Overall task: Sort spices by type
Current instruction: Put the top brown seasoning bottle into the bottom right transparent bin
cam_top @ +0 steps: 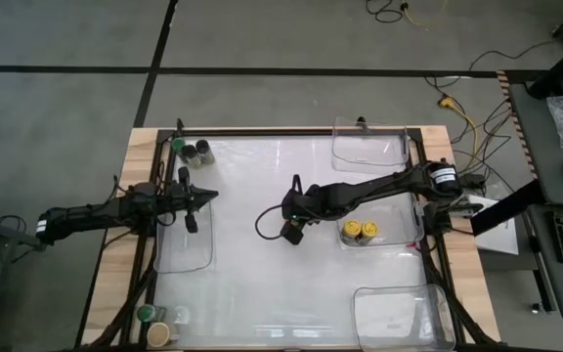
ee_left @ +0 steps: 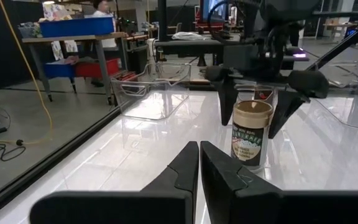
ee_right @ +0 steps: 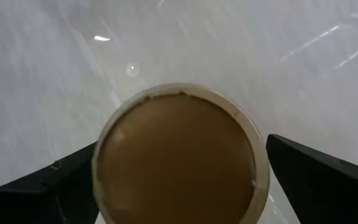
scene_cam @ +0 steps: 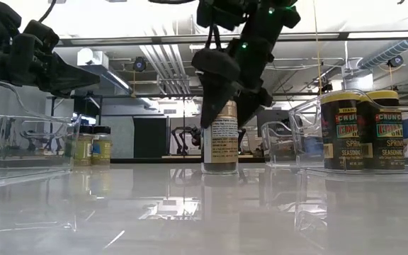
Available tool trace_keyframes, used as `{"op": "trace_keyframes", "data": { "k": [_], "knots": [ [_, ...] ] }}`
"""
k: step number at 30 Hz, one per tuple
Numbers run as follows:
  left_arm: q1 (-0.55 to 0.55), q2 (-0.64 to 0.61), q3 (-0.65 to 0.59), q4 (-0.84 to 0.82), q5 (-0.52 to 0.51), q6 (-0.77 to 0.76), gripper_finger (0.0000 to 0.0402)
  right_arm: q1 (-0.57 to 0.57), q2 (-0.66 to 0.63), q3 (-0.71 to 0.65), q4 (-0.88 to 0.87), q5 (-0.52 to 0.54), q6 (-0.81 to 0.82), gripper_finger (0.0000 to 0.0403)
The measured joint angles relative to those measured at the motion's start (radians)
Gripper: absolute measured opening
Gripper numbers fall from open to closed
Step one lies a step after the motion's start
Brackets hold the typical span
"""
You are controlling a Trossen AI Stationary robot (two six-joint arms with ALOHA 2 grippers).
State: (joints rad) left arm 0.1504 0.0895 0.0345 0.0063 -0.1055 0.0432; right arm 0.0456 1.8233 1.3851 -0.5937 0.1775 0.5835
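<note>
Right end effector (cam_top: pixel 292 231) hangs over mid-bench, fingers apart on either side of the tan-lid jar (scene_cam: pixel 220 137), which stands on the bench, not yet clamped. Two yellow-lid jars (cam_top: pixel 358 231) already sit together in the clear bin (cam_top: pixel 399 242) by the right edge. Left end effector (ee_left: pixel 199 163), fingers together, waits near the left edge. Jars in the left corners look unsorted: most work remains.

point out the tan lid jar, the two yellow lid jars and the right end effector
tan lid jar (ee_left: pixel 251 135), left wrist view, on its label
yellow lid jars (cam_top: pixel 359 230), high view, on the lids
right end effector (scene_cam: pixel 227 113), low view, between its fingertips, straddling the jar
</note>
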Motion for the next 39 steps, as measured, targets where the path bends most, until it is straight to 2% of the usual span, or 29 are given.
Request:
{"op": "trace_keyframes", "data": {
  "k": [11,17,21,27,29,34,39],
  "knots": [
    [0.0,0.0,0.0,0.0,0.0,0.0,0.0001,-0.005,-0.004,0.036,-0.019,0.001,0.009,0.04],
    [0.0,0.0,0.0,0.0,0.0,0.0,0.0001,-0.005,-0.003,0.035,-0.035,0.0,0.07,0.0393],
    [0.0,0.0,0.0,0.0,0.0,0.0,0.0001,-0.005,-0.003,0.035,-0.034,-0.001,0.089,0.0363],
    [0.0,0.0,0.0,0.0,0.0,0.0,0.0001,-0.005,-0.003,0.035,-0.034,0.004,0.084,0.0289],
    [0.0,0.0,0.0,0.0,0.0,0.0,0.0001,-0.005,-0.003,0.035,-0.033,0.003,0.065,0.0273],
    [0.0,0.0,0.0,0.0,0.0,0.0,0.0001,-0.004,-0.003,0.035,-0.031,-0.002,0.015,0.0273],
    [0.0,0.0,0.0,0.0,0.0,0.0,0.0001,0.001,-0.005,0.064,-0.051,-0.092,-0.175,0.0282]
  ]
}}
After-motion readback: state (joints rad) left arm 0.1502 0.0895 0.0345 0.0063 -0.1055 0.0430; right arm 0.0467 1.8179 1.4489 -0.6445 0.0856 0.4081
